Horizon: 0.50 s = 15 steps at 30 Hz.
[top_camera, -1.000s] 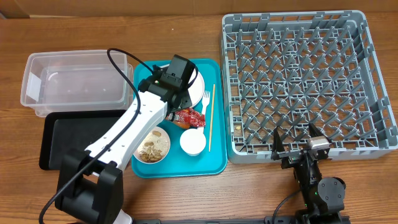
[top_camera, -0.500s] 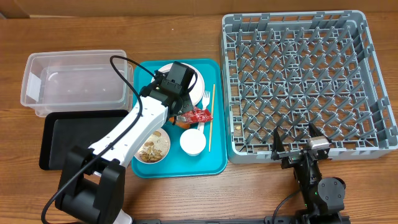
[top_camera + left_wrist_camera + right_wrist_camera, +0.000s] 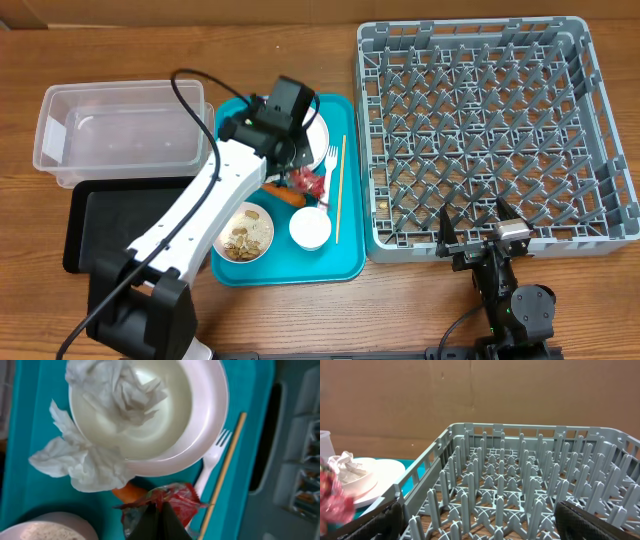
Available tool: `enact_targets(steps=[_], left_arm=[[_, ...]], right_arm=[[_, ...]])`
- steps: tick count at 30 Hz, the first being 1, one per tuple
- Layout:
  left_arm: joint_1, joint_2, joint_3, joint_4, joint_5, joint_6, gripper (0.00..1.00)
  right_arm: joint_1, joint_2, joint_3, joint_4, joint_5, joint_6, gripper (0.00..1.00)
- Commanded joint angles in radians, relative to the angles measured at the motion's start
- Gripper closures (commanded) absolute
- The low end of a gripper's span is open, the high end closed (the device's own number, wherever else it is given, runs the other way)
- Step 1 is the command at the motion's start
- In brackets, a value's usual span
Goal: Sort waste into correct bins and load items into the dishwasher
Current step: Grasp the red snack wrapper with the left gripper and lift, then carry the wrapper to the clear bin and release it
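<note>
At the far left stand the two bins, a clear tub (image 3: 48,135) and, in front of it, a black tray (image 3: 100,220). Over the teal tray (image 3: 340,262), the left gripper (image 3: 158,510) has its fingers pressed together on an edge of the red wrapper (image 3: 172,500). The carrot piece (image 3: 127,493) shows just beside the wrapper and the plate (image 3: 205,415) lies just beyond. The step in hand looks to be carrying the wrapper to a bin.

To do it well, lift straight up first so the crinkled foil clears the plate rim and the fork (image 3: 212,460). Then swing left, cross the bin wall with room to spare, and let go only when well inside. A thin pinch on light foil may slip or cling. Which bin should take it I cannot tell.

Counts, left to right:
- two bins
- one teal tray
- one bowl (image 3: 246,232) of scraps
- two napkins (image 3: 85,462), one in the plate and one against its rim
- one plate
- one wrapper
- one carrot piece
- one cup (image 3: 310,229)
- one fork
- one chopstick (image 3: 226,460)
- one rack (image 3: 470,130), no dish in it

The right gripper (image 3: 472,235) rests in front of the rack, fingers spread wide, holding nothing.
</note>
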Motion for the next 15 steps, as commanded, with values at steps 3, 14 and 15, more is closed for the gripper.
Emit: enact_targets(steps=[3,14,15], left_arm=[[0.076,-0.045,0.141,-0.107,-0.006,0.027,0.96],[0.455,-0.045,0.214,-0.194,0.25,0.019,0.96],[0.48,-0.045,0.214,-0.192,0.258,0.018,0.96]], right_arm=[[-0.005,-0.009,-0.011,0.006,-0.001,0.004,0.0],[-0.005,-0.009,-0.011,0.006,-0.001,0.005,0.0],[-0.005,-0.009,-0.011,0.006,-0.001,0.004,0.0]])
